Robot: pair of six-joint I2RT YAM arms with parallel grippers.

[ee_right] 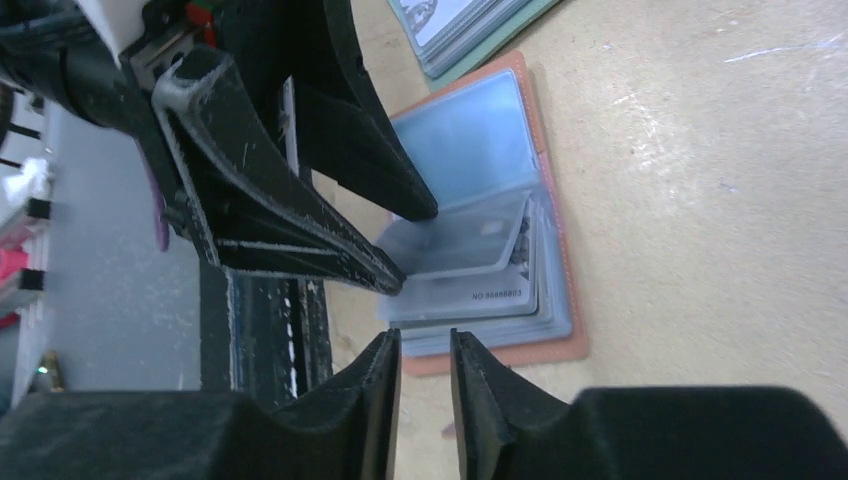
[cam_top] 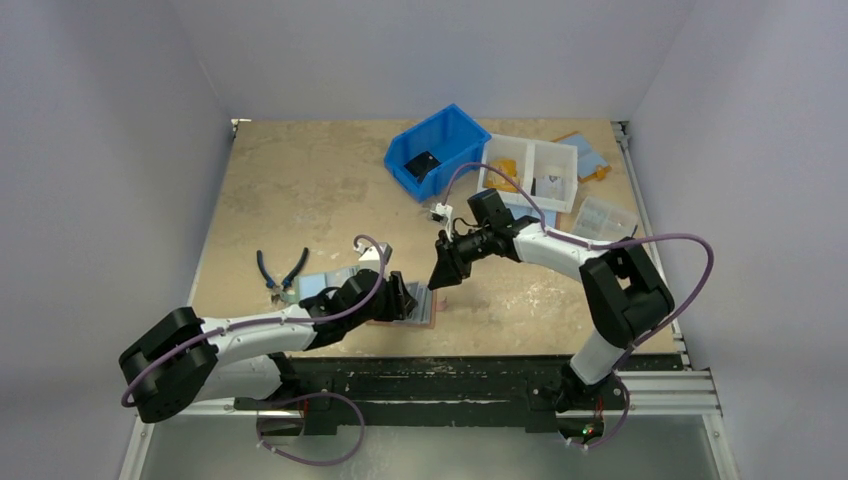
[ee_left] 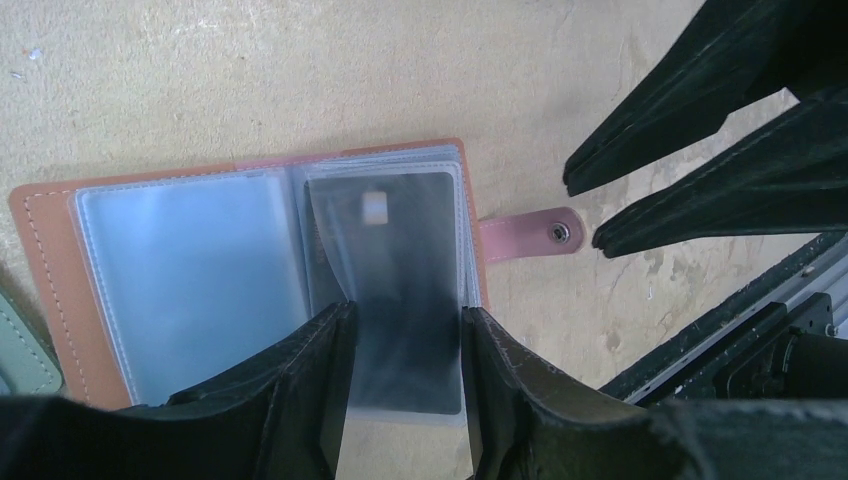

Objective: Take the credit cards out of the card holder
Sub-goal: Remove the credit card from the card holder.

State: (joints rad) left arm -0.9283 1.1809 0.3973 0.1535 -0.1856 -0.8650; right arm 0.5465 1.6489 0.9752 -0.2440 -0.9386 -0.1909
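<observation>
Card holder (ee_left: 48,255) lies spread flat on the table (ee_left: 300,70), directly ahead of the left gripper (ee_left: 405,312); salmon-brown leather edge showing round light-blue lining and clear sleeves.

Long axis runs crosswise to the left gripper's reach, side to side under its fingers; snap tab (ee_left: 530,232) sticks out of the short end to this gripper's right, pointing at the tips of the right gripper (ee_right: 424,338).

Left gripper: fingers straddle a dark card (ee_left: 400,250) on the tab-side page; they stand part open around the card, not clamped on it; the card's near end stays over the holder's page in the gap between the fingers; from the right wrist view that card is tilted up off the stack of sleeves below it.

Right gripper: fingers drawn close with a narrow slot left between them, nothing in the slot; tips hang just off the tab end, not touching the holder; from here the holder's long axis runs straight away from the fingers.

Green-edged folder (ee_right: 470,25) lies just past the holder's far end, beyond both grippers.

Pliers (cam_top: 280,270) sit beside the left forearm, well apart from the holder.
</observation>
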